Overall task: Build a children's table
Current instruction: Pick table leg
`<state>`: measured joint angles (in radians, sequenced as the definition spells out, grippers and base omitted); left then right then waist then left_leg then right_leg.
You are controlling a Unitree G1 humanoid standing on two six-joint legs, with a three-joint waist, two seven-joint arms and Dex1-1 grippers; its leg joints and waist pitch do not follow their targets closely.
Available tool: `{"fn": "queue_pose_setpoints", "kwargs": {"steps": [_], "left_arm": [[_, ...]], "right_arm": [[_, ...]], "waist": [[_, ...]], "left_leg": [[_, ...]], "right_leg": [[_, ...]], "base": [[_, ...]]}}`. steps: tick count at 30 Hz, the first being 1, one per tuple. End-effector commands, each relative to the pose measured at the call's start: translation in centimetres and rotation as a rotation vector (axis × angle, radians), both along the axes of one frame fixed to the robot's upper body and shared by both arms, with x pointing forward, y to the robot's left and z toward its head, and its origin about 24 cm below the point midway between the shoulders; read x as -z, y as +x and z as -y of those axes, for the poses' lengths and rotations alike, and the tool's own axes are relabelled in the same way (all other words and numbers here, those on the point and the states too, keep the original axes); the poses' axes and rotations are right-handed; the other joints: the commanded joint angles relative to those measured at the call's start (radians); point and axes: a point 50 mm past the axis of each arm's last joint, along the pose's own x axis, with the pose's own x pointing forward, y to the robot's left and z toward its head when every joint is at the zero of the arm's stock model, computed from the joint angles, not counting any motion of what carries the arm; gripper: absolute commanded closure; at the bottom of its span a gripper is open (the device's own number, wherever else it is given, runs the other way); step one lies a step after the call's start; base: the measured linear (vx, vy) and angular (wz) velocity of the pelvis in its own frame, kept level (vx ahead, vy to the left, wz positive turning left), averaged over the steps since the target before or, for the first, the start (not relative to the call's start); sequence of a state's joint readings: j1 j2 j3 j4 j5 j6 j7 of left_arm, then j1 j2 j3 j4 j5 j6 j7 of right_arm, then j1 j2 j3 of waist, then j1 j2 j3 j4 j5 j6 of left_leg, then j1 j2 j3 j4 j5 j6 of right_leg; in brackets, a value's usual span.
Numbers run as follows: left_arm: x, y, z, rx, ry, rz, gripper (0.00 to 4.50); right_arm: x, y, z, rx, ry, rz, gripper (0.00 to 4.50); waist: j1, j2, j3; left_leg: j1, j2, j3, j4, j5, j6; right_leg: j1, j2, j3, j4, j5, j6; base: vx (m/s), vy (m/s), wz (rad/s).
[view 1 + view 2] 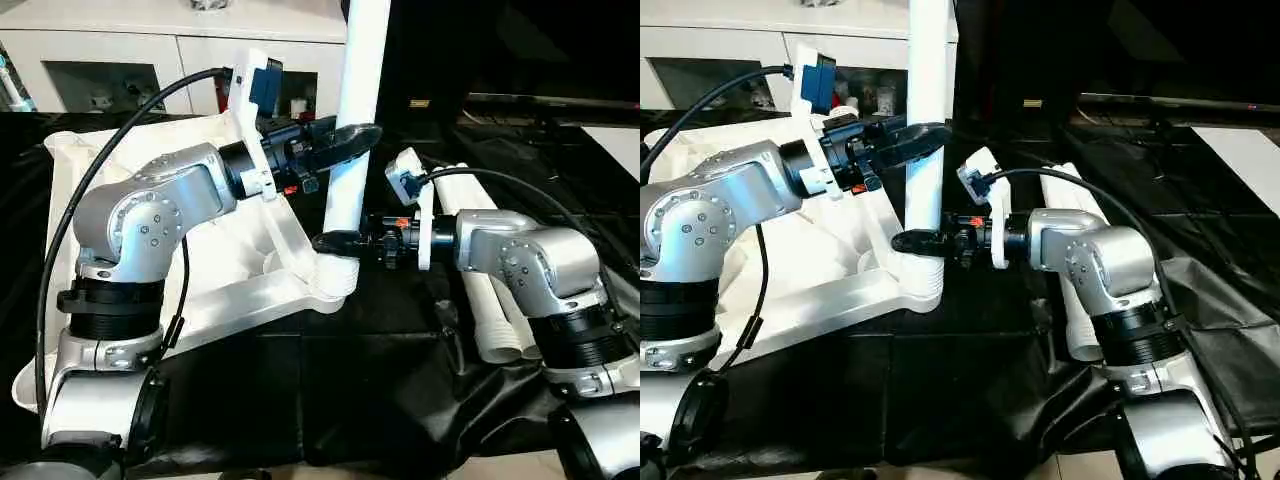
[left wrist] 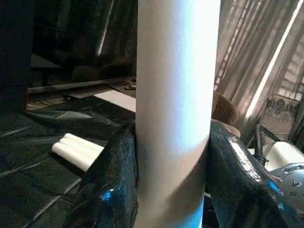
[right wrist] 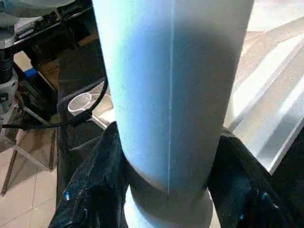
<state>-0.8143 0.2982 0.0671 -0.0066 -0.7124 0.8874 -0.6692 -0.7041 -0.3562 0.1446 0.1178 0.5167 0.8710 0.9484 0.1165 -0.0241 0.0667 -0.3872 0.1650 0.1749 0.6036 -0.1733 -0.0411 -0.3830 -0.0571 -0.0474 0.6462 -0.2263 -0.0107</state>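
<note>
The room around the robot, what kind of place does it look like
Probably a lived-in room used as a workspace, not a factory: a white cabinet with glass doors stands behind, curtains hang at a window, and the black sheet under the tabletop looks improvised.

A white cabinet [image 1: 180, 45] with glass doors stands at the far left, behind a surface [image 1: 330, 390] draped in black cloth.
</note>
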Motion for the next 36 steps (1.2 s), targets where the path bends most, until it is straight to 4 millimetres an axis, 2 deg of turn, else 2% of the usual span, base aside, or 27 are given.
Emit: {"fn": "queue_pose_setpoints", "kwargs": {"steps": [1,5,6,7,8,11,13,15,20,27,36], "left_arm": [[-0.78,-0.52,0.45,0.045,-0.028,0.035,2.71],[-0.84,-0.39,0.38,0.04,-0.027,0.037,2.71],[-0.84,-0.39,0.38,0.04,-0.026,0.037,2.71],[-0.84,-0.39,0.38,0.04,-0.026,0.037,2.71],[-0.85,-0.39,0.37,0.041,-0.025,0.039,2.71],[-0.95,-0.49,0.39,0.048,-0.024,0.043,2.71],[-0.93,-0.53,0.4,0.051,-0.023,0.045,2.71],[-0.91,-0.55,0.42,0.052,-0.023,0.045,2.71],[-0.86,-0.67,0.5,0.061,-0.021,0.048,2.71],[-0.85,-0.76,0.56,0.072,-0.022,0.051,2.71],[-0.81,-0.56,0.42,0.052,-0.017,0.05,2.71]], "right_arm": [[-0.27,0.11,0.56,0.03,0.021,0.01,2.61],[-0.34,0.33,0.53,0.049,0.018,0.044,2.61],[-0.33,0.39,0.51,0.054,0.018,0.045,2.26],[-0.33,0.4,0.51,0.055,0.019,0.045,2.26],[-0.34,0.44,0.49,0.057,0.02,0.043,1.92],[-0.3,0.52,0.48,0.064,0.016,0.034,1.86],[-0.27,0.55,0.47,0.067,0.014,0.032,1.53],[-0.28,0.58,0.47,0.07,0.019,0.026,1.45],[-0.29,0.48,0.41,0.056,0.032,0.008,1.45],[-0.22,0.34,0.34,0.043,0.036,-0.006,2.19],[-0.09,0.26,0.33,0.039,0.026,-0.005,2.53]], "waist": [[0.005,0.011,-0.081],[0.004,0.012,-0.08],[0.004,0.012,-0.081],[0.004,0.012,-0.081],[0.004,0.012,-0.081],[0.005,0.011,-0.081],[0.005,0.012,-0.081],[0.005,0.012,-0.081],[0.005,0.012,-0.081],[0.005,0.011,-0.081],[0.006,0.011,-0.081]], "left_leg": [[0.021,0.058,-0.023,-0.058,-0.074,-0.015],[0.021,0.058,-0.024,-0.059,-0.087,-0.019],[0.022,0.058,-0.024,-0.059,-0.087,-0.021],[0.022,0.058,-0.024,-0.059,-0.083,-0.021],[0.021,0.058,-0.024,-0.059,-0.08,-0.019],[0.022,0.057,-0.023,-0.058,-0.081,-0.017],[0.021,0.058,-0.023,-0.058,-0.079,-0.018],[0.022,0.058,-0.023,-0.059,-0.083,-0.019],[0.022,0.058,-0.024,-0.059,-0.076,-0.016],[0.022,0.058,-0.023,-0.059,-0.081,-0.016],[0.021,0.058,-0.023,-0.059,-0.079,-0.018]], "right_leg": [[0.055,-0.087,0.047,-0.063,0.068,-0.246],[0.054,-0.086,0.047,-0.064,0.057,-0.246],[0.054,-0.087,0.047,-0.064,0.056,-0.245],[0.055,-0.086,0.047,-0.063,0.063,-0.246],[0.054,-0.086,0.047,-0.062,0.067,-0.247],[0.055,-0.086,0.047,-0.064,0.066,-0.247],[0.055,-0.086,0.047,-0.063,0.068,-0.248],[0.054,-0.086,0.047,-0.063,0.062,-0.247],[0.055,-0.087,0.047,-0.062,0.071,-0.248],[0.054,-0.086,0.047,-0.062,0.068,-0.248],[0.055,-0.087,0.048,-0.063,0.064,-0.244]], "base": [[0.0,0.0,0.0],[0.0,0.0,0.0],[0.0,0.0,0.0],[0.0,0.0,0.0],[0.0,0.0,0.0],[0.0,0.0,0.0],[0.0,0.0,0.0],[0.0,0.0,0.0],[0.0,0.0,0.0],[0.0,0.0,0.0],[0.0,0.0,0.0]]}}
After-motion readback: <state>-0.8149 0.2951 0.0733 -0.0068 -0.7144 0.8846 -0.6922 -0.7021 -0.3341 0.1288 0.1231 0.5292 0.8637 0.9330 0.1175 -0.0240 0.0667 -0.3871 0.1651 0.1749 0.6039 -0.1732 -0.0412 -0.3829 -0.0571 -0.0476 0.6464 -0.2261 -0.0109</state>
